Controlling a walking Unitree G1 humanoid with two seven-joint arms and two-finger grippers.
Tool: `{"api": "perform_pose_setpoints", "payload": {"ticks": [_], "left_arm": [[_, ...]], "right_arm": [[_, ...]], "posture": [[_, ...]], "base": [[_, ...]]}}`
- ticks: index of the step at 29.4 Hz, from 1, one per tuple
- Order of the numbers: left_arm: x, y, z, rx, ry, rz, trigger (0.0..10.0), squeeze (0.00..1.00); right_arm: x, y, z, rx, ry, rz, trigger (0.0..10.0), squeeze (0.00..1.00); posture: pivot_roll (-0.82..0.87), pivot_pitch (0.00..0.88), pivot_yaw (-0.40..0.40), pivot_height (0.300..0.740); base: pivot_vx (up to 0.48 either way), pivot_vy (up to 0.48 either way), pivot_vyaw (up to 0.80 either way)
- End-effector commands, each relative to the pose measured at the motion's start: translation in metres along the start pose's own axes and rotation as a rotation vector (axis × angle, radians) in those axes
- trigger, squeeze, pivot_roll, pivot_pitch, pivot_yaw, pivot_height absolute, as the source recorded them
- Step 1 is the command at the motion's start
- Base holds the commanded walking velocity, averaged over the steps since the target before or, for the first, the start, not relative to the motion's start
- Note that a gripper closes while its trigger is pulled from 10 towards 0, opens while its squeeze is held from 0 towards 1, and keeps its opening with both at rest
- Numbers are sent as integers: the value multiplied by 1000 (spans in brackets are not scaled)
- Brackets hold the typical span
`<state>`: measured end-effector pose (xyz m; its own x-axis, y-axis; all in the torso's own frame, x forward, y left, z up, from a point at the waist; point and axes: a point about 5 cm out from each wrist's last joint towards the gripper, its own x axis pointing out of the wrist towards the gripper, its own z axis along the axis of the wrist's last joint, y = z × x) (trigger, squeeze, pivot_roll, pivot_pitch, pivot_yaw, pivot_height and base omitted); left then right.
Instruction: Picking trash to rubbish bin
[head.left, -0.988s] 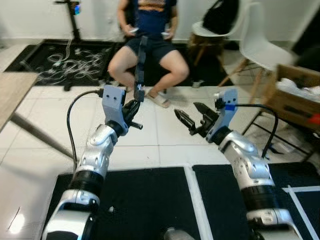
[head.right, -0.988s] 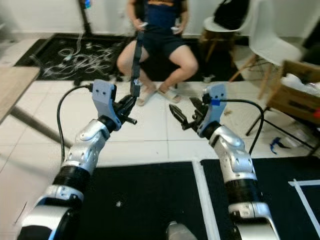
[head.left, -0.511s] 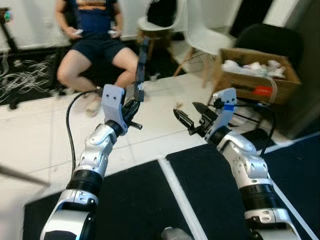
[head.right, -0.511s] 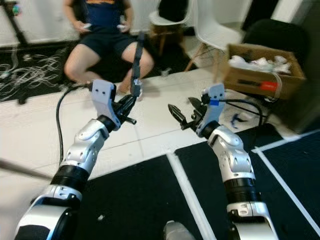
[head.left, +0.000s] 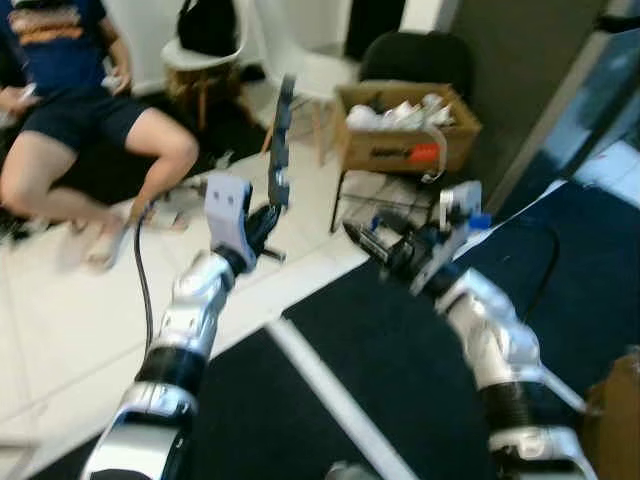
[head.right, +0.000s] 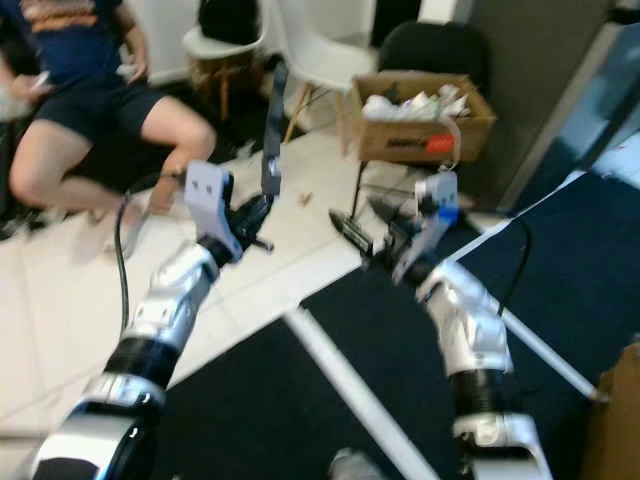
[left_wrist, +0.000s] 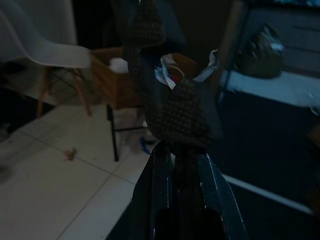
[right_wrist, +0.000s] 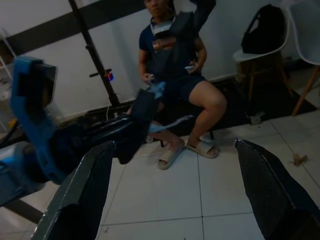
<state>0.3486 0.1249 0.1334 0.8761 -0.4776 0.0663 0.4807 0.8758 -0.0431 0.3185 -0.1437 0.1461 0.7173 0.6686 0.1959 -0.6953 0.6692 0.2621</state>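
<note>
Your left end effector (head.left: 268, 222) is raised in front of the robot, fingers pinched on a dark strip of trash (head.left: 281, 140) that stands upright above it. Your right end effector (head.left: 372, 237) is held level beside it, apart from the strip, fingers spread and holding nothing. Beyond both, a cardboard box (head.left: 405, 135) holding white scraps sits near a white chair (head.right: 315, 50). A seated person (head.left: 75, 110) is on the left, over white tile floor (head.left: 60, 310) and black mats (head.left: 400, 370).
</note>
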Motion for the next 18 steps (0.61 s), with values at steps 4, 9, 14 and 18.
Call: {"api": "perform_pose_setpoints", "payload": {"ticks": [4, 9, 14, 18], "left_arm": [[0, 0, 0, -3, 3, -6, 10000, 0], [0, 0, 0, -4, 2, -7, 10000, 0], [0, 0, 0, -8, -1, -8, 10000, 0], [-1, 1, 0, -19, -4, -6, 10000, 0]], "right_arm": [[-2, 2, -3, -16, 29, 32, 10000, 0], [-2, 2, -3, -19, 27, 36, 10000, 0], [-2, 1, -3, -23, 25, 41, 10000, 0], [-2, 2, -2, -70, 40, 67, 10000, 0]], "posture": [[-34, 0, -3, 740], [-33, 0, -3, 740], [-33, 0, -2, 740], [-32, 0, -1, 740]], "base": [[0, 0, -800], [0, 0, -800], [0, 0, -800], [0, 0, -800]]}}
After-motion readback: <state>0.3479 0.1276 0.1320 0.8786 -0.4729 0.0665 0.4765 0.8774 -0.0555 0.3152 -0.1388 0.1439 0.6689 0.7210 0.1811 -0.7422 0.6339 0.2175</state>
